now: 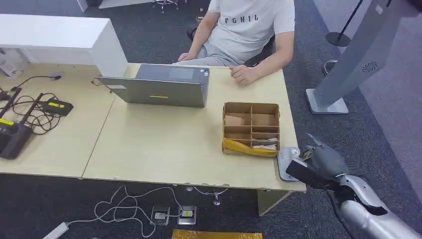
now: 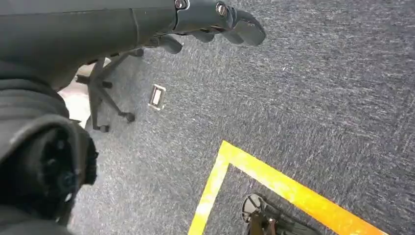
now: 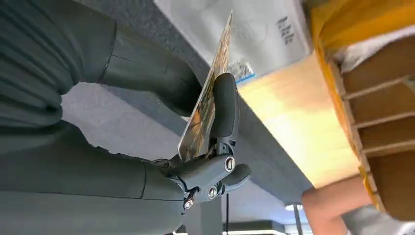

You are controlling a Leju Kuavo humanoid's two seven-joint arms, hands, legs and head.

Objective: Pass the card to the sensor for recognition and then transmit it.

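— Two hands to account for; where is the right hand [image 1: 318,162]?

— At about four o'clock in the head view, just off the table's [image 1: 164,149] near right corner, on its silver arm. It pinches the card [image 3: 208,105] between thumb and a dark finger [image 3: 224,105]; the wrist view shows the card edge-on, with a colourful printed face.

— And the sensor?

— A flat grey card reader [image 1: 287,160] lies on that same corner, at roughly nine o'clock from the hand and just beside it. From the head view I cannot tell whether the card touches it. The wrist view shows the card's far end reaching up in front of the reader's pale face.

— What sits next to the reader?

— A cardboard divider box [image 1: 251,127], at about eleven o'clock from the reader, with a yellow packet [image 1: 248,148] along its near wall and some papers in the compartments.

— The left hand [image 2: 215,19]?

— It hangs over dark carpet [image 2: 303,98], fingers loosely curled and holding nothing. A yellow floor tape line [image 2: 274,178] and the wheeled base of an office chair [image 2: 105,95] lie below it.

— Anything else on the table?

— A grey laptop [image 1: 161,89] at twelve o'clock from table centre. Behind it sits a person [image 1: 244,30] in a white T-shirt, one hand [image 1: 242,73] resting on the table's far edge. At nine o'clock, black devices with cables [image 1: 30,112].
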